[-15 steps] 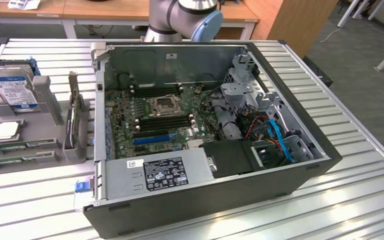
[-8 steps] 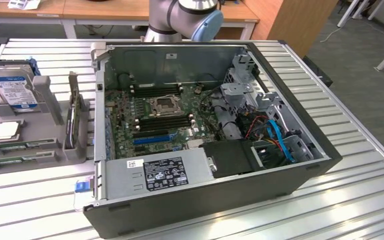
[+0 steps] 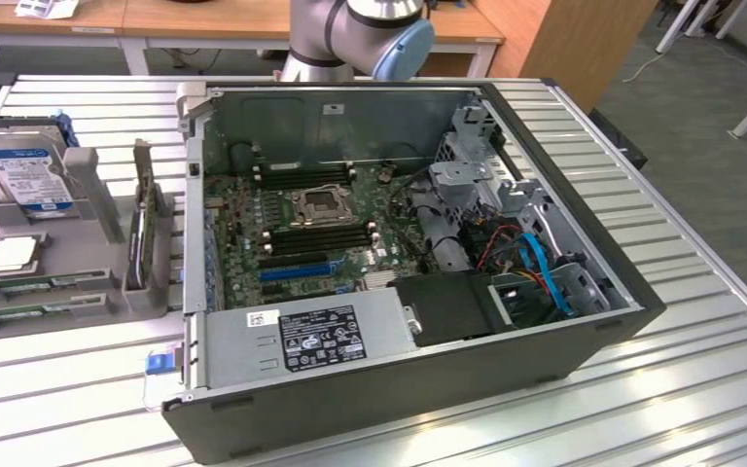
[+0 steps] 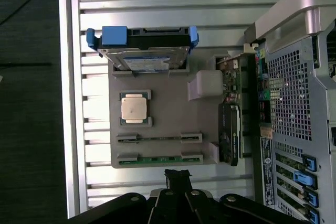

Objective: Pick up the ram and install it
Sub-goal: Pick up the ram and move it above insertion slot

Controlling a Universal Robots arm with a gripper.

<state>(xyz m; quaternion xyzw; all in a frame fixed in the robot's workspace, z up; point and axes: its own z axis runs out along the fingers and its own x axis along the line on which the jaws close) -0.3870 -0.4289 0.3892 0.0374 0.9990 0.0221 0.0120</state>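
Table was ribbed metal, bright and reflective. Computer case had a matt dark grey outer shell; its inner walls were bare, dull sheet metal. Power supply was plain grey metal with a glossy printed label. Holder looked like smooth matt grey plastic. Ram was green circuit board. Hard drive had a shiny metal lid. End effector was matt black.
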